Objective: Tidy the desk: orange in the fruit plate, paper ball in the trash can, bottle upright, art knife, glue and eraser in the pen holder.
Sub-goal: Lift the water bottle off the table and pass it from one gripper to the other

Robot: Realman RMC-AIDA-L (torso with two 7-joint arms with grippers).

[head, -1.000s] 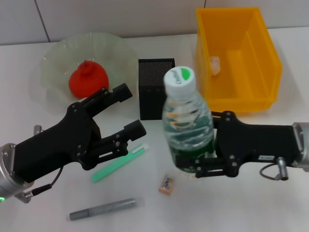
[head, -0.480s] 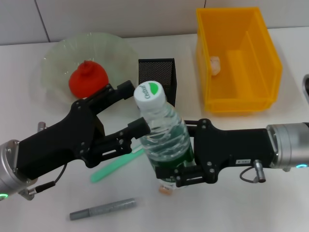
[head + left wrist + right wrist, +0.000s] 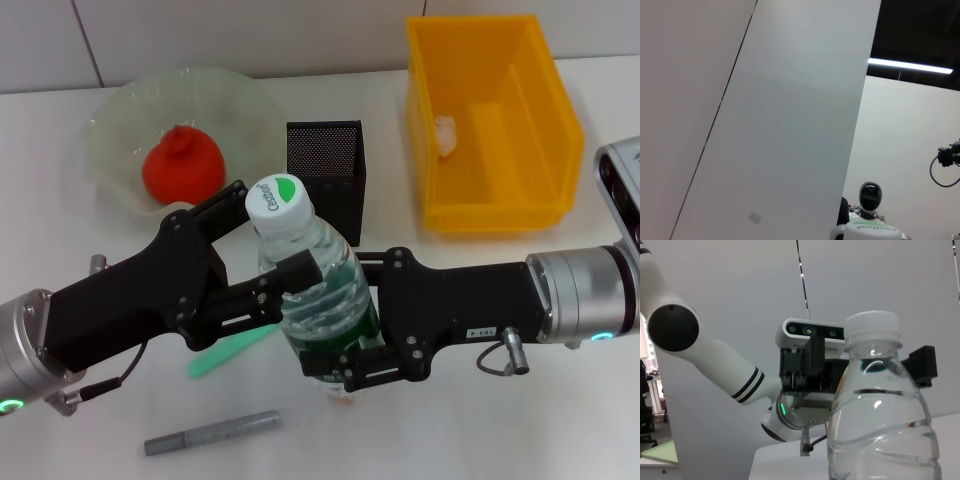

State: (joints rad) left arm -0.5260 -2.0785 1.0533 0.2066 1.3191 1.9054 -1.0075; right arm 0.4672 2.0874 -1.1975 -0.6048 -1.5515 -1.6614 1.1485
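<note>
Bottle (image 3: 312, 290), the clear plastic water one with the green label and white-and-green cap, is held up in the air, roughly upright, with its cap leaning a bit toward the left pincer. The right pincer (image 3: 335, 355) is clenched on its lower body around the label. The left pincer (image 3: 262, 245) is spread wide, one finger just behind the cap and the other just beside the bottle's shoulder, not clearly squeezing anything.

What I'd worry about: the base isn't actually sitting on the white desk (image 3: 480, 420), since the right pincer holds it up. If that pincer lets go while the bottle is tilted and off the desk, it falls, probably toward the left pincer. Those wide fingers could also clip the cap and knock it askew.

Also, the mint-green art knife (image 3: 225, 352) pokes out just under the left pincer and runs toward the bottle, so the base might land on it. The small tan eraser (image 3: 343, 395) peeks out right below the right pincer too.
</note>
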